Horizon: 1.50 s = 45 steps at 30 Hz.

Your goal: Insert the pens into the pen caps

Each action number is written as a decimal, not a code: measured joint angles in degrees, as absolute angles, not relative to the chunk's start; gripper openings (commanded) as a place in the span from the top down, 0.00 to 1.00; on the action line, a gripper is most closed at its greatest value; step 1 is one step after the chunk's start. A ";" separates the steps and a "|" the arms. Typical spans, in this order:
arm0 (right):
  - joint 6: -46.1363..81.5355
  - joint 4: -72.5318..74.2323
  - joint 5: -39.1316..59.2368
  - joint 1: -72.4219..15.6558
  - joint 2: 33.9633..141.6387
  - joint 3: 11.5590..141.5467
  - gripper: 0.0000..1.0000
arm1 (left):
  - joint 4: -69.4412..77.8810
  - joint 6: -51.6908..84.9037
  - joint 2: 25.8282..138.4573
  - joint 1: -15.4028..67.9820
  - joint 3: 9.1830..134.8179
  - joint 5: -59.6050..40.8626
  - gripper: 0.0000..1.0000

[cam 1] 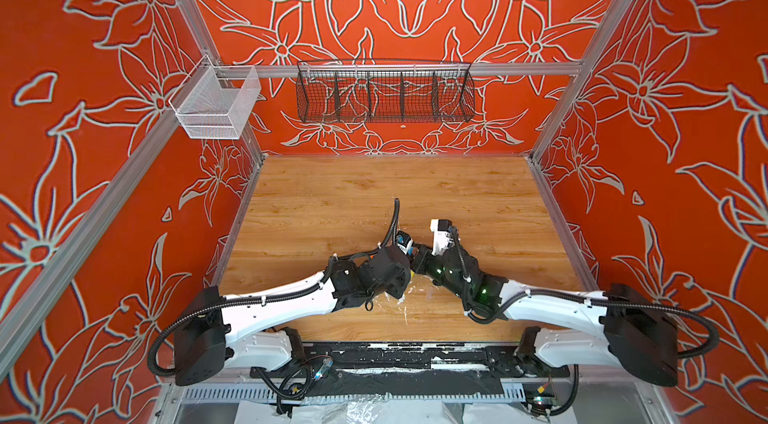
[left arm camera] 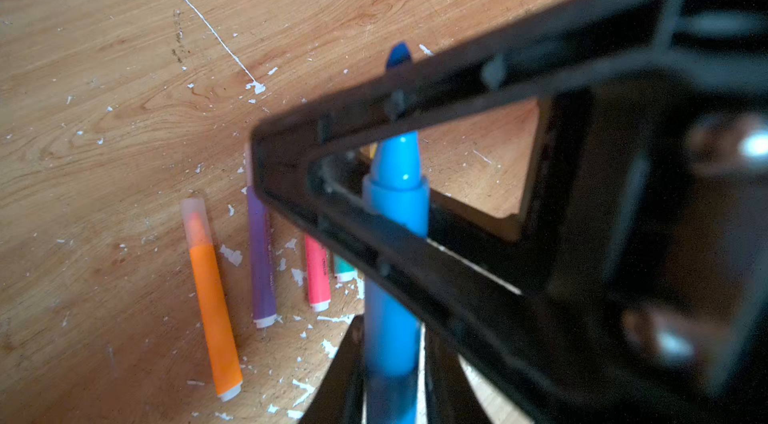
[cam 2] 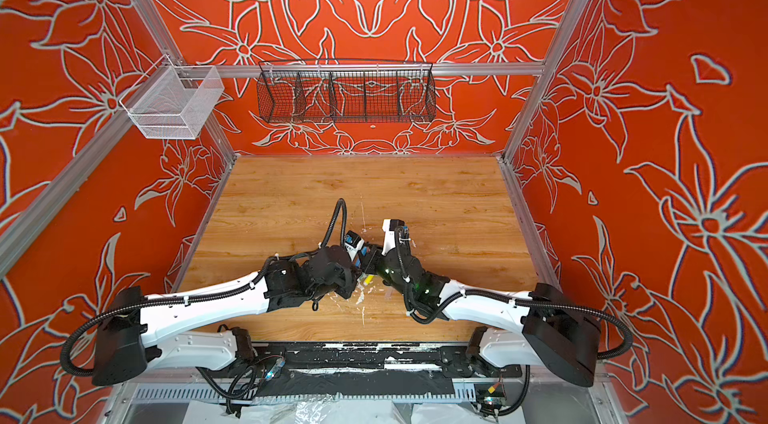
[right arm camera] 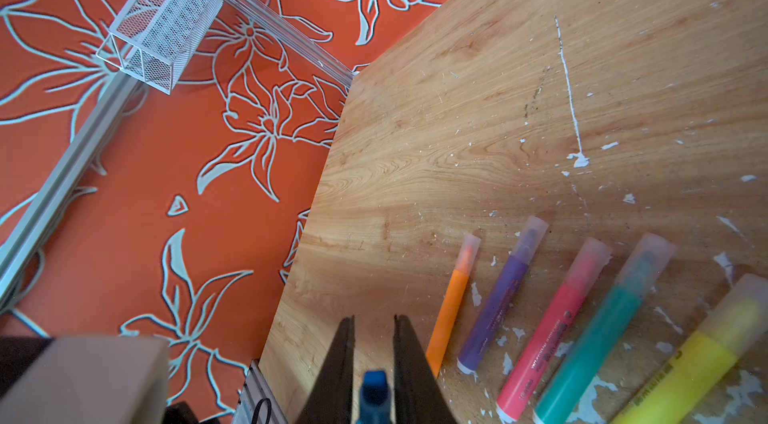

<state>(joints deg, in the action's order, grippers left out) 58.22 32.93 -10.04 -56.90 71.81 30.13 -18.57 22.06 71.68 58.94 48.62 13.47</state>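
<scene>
Crowding together over the near middle of the table point(cam 1: 374, 193), the left arm point(cam 1: 274, 301) and right arm point(cam 1: 552, 301) hide nearly all of the pens in both top views. Only a sliver of the yellow pen point(cam 2: 368, 280) peeps out beneath the wrists, and neither pincer's fingers can be made out there. The left wrist view shows the left gripper point(left arm camera: 392, 324) set narrow about the lower barrel of the blue pen point(left arm camera: 397, 202), but blur and a thin pale strip beside one finger leave it unclear whether the pads press. A black triangular finger of the right gripper point(right arm camera: 374, 318) crosses that pen and covers part of the barrel, with the bare dark-blue tip poking out beyond it. The right wrist view shows this pincer clamped on the blue pen; only the tip shows between its fingers, the rest cut off at the frame's edge. On the table, in a row, lie the orange pen point(right arm camera: 451, 318), purple pen point(right arm camera: 496, 310), pink pen point(right arm camera: 548, 339), green pen point(right arm camera: 597, 339) and the yellow one, each wearing one of the pen caps point(right arm camera: 469, 251). The left wrist view shows the first four and a small bit of the yellow pen, with the green pen mostly hidden. Small print runs along the purple, pink and yellow barrels, too blurred to read. White paint flecks point(left arm camera: 255, 87) dot the wood.
</scene>
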 measured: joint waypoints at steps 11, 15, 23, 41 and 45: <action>59.00 34.24 -10.85 -56.88 71.77 28.18 1.00 | -14.37 20.67 73.36 58.94 46.94 13.91 0.85; 59.33 34.63 -11.66 -56.86 71.64 27.31 1.00 | -12.78 19.90 74.43 58.94 46.65 13.76 0.85; 60.07 34.98 -11.88 -56.88 71.44 26.44 1.00 | -7.73 18.31 73.25 58.96 43.05 13.15 0.93; 58.17 24.38 -13.34 -57.10 66.37 29.26 0.47 | -13.76 19.70 67.33 55.72 41.39 15.64 1.00; 55.20 12.25 -14.48 -57.10 60.51 32.88 0.46 | -21.56 21.87 62.08 51.20 42.41 17.41 1.00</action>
